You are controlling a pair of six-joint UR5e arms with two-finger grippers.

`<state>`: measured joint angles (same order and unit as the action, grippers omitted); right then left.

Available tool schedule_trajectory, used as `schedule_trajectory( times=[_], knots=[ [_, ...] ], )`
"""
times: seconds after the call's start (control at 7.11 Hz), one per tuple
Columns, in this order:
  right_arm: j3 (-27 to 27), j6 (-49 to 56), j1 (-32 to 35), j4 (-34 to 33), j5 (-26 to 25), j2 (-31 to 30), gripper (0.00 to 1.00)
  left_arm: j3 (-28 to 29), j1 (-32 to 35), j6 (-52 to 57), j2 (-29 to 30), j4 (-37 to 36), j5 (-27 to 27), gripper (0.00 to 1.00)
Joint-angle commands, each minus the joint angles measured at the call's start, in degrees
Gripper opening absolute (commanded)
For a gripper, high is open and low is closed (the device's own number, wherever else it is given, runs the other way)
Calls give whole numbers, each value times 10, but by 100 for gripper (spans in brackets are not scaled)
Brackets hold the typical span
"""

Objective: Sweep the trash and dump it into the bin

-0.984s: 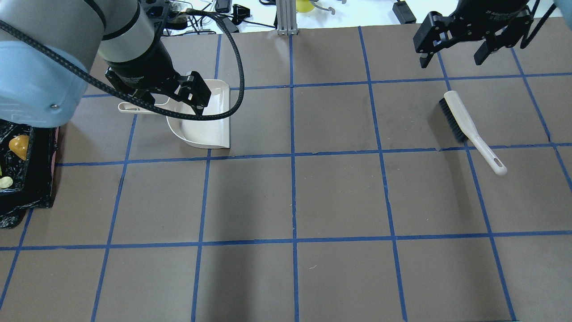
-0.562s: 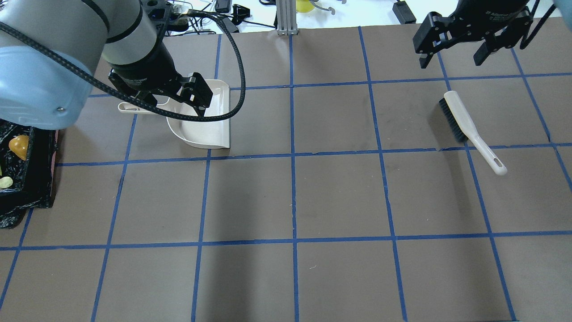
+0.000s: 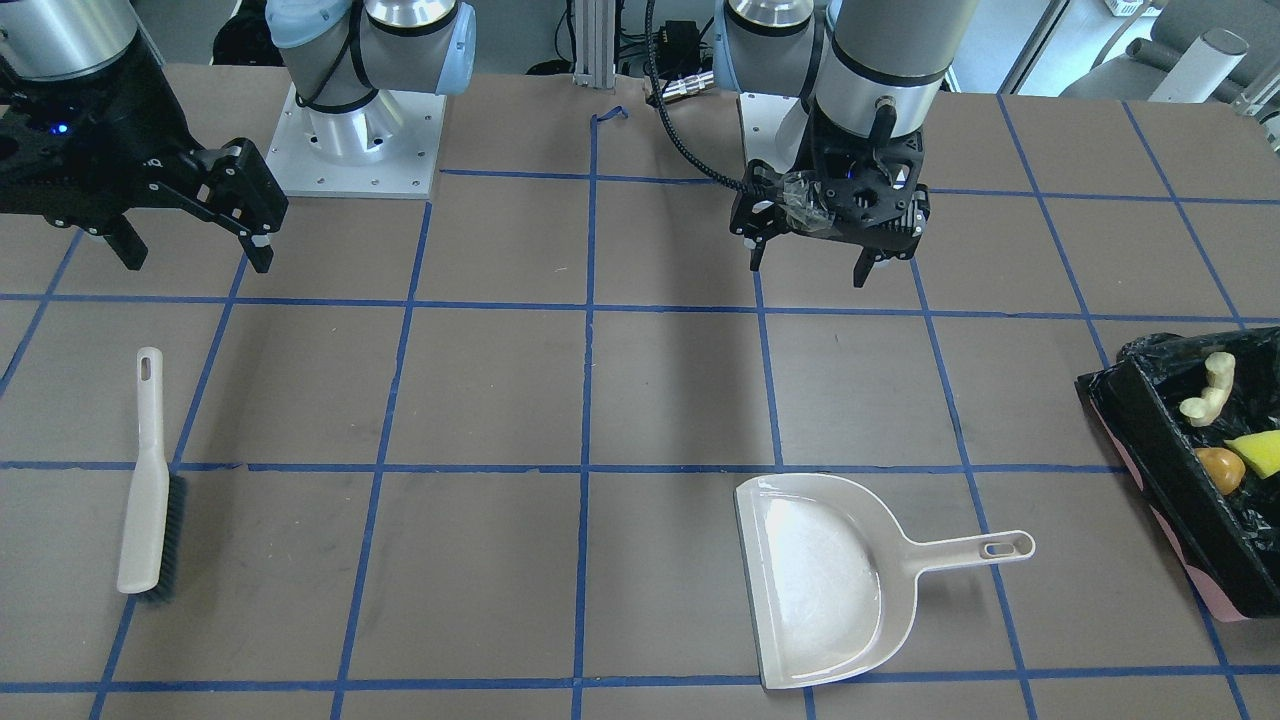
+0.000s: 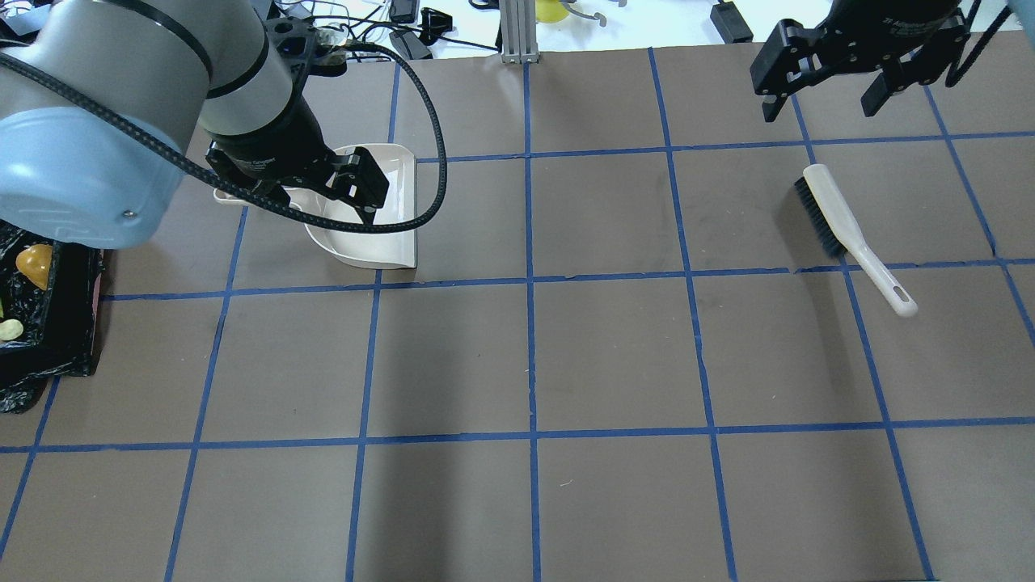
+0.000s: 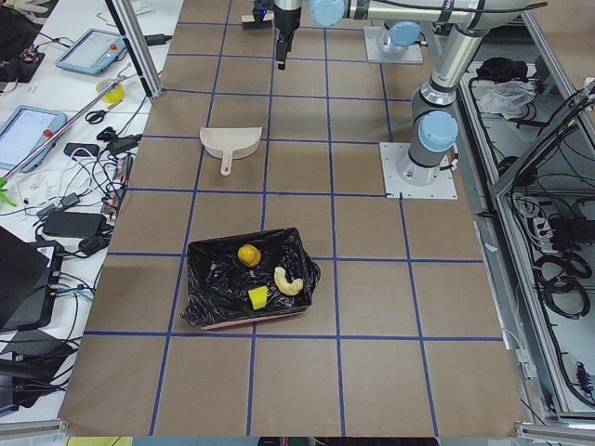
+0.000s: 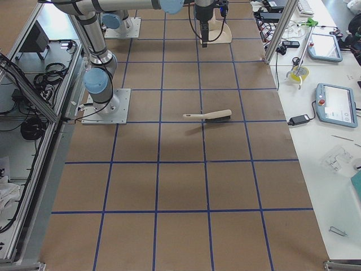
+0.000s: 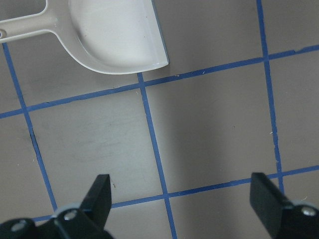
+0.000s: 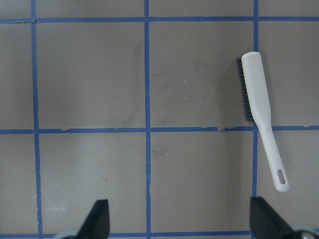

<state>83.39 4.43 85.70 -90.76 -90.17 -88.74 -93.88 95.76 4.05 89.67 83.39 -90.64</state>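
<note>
The bin is a black-bagged box at the table's left end, also in the exterior left view. In it lie the golden-brown lump, the yellow sponge and the tan croissant piece. My left gripper is open and empty, raised above the table near the beige dustpan, apart from it. My right gripper is open and empty, raised beyond the brush.
The dustpan lies flat with its handle pointing toward the bin. The brush lies on the right side, bristles down to one side. Blue tape lines grid the brown table. Cables and devices lie past the far edge.
My left gripper has come down slightly. The right gripper, the dustpan and the brush have hardly moved.
</note>
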Motion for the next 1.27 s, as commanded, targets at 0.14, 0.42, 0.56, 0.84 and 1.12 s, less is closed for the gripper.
schedule_trajectory(
  times=[0.14, 0.42, 0.56, 0.84, 1.12],
  knots=[
    [0, 0, 1, 2, 2, -3, 100, -8, 1, -4, -10, -1, -4, 100],
    [1, 2, 1, 4, 1, -3, 100, -14, 0, -5, -13, -2, -1, 100],
    [1, 5, 0, 4, -5, -3, 100, -12, 0, -4, -18, -3, -3, 100],
    [1, 5, 0, 1, -6, -4, 100, -13, -1, -3, -21, -8, -2, 100],
    [1, 5, 0, 2, -4, -4, 100, -14, -1, -4, -20, -28, -4, 100]
  ],
)
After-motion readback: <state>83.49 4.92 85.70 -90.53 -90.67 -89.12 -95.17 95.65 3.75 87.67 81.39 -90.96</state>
